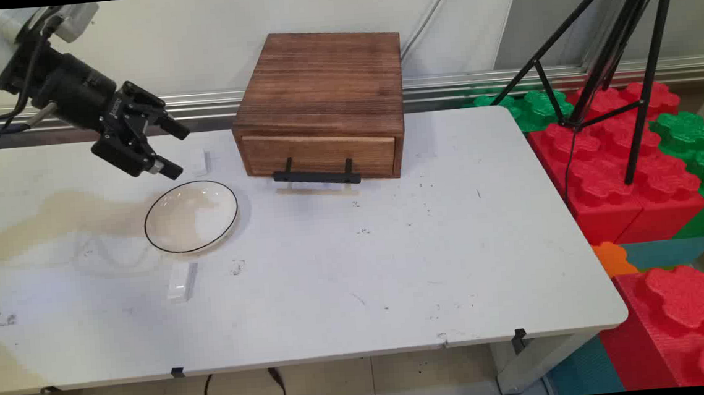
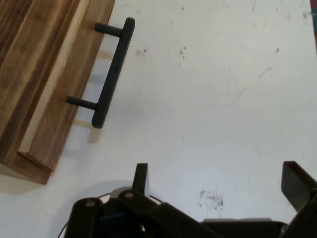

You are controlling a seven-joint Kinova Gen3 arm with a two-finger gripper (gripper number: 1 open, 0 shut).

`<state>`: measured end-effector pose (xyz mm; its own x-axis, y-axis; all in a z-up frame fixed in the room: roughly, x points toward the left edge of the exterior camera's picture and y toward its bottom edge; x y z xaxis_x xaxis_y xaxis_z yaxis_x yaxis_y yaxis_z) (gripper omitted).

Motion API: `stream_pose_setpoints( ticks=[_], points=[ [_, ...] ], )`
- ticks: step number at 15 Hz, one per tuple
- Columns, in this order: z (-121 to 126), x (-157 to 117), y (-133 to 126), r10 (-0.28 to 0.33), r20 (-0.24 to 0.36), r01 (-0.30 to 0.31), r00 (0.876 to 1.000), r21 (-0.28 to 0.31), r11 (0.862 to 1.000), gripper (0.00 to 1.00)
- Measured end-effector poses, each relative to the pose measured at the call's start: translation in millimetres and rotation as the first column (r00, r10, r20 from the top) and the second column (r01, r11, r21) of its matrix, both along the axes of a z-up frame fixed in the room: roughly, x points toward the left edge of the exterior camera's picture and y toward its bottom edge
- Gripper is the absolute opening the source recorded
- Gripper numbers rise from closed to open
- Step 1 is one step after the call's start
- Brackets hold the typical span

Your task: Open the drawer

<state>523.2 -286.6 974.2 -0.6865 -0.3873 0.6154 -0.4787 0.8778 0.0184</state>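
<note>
My black gripper hangs open above the table's back left, with nothing between its fingers. Just below it and to its right lies a shallow white plate with a dark rim. A small white block stands beside the fingertips, and another white block lies in front of the plate. Right of the gripper stands a wooden drawer box with a black bar handle, its drawer shut. In the hand view the box and handle fill the upper left, and the gripper is spread wide over bare table.
The white table stretches right and forward of the box. Red and green foam blocks and a black tripod stand off the table's right end. A wall rail runs behind the table.
</note>
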Motion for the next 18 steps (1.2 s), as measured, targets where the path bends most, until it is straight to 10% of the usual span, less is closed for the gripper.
stream_pose_setpoints(
  ticks=[18],
  points=[
    [-40, -117, -76, -0.088, 0.004, 0.088, 0.996, -0.072, 0.993, 1.00]
  ],
)
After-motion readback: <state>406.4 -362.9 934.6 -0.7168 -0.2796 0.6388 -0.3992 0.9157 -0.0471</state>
